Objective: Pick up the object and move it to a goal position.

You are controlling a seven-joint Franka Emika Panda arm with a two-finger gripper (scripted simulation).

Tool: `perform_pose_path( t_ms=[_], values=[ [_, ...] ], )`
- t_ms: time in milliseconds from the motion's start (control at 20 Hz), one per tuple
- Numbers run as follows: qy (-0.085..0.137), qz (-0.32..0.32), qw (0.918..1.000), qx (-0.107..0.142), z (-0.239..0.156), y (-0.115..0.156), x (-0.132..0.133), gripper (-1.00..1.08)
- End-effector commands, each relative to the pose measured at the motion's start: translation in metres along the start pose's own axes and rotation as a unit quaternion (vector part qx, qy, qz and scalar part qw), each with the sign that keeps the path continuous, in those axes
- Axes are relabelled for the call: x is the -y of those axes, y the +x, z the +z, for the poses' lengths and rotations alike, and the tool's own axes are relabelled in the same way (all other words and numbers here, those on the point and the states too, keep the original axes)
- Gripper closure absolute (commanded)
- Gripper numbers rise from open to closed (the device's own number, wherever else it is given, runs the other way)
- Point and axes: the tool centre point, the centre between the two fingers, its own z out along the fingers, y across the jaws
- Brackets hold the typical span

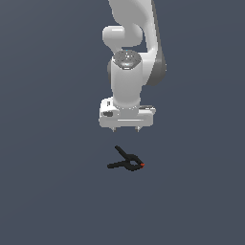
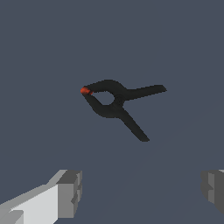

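The object, a small black spring clamp (image 1: 128, 161) with two thin splayed handles and a red-orange tip, lies flat on the dark grey floor. In the exterior view its tip points to the exterior view's right. My gripper (image 1: 126, 130) hangs a short way above it, pointing down, with the jaws open and nothing between them. In the wrist view the clamp (image 2: 114, 102) lies ahead of the two grey fingertips (image 2: 70, 192), which stand wide apart. The gripper (image 2: 141, 189) does not touch the clamp.
The plain dark grey floor (image 1: 48, 191) fills both views. No goal marker and no other object shows.
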Motion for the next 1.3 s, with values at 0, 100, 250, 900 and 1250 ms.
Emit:
perform_pose_path(
  t_ms=[0,100,250,900,1250],
  values=[
    [0.0,0.0,1.0,0.0,0.0,0.0,0.0,-0.92],
    [0.0,0.0,1.0,0.001,0.0,0.0,0.002,-0.92],
    [0.002,0.001,1.0,0.005,0.002,-0.003,0.009,-0.92],
    [0.004,-0.004,0.9999,0.011,0.006,-0.005,0.018,-0.92],
    [0.001,-0.05,0.9987,0.012,0.013,0.002,0.018,-0.92]
  ],
)
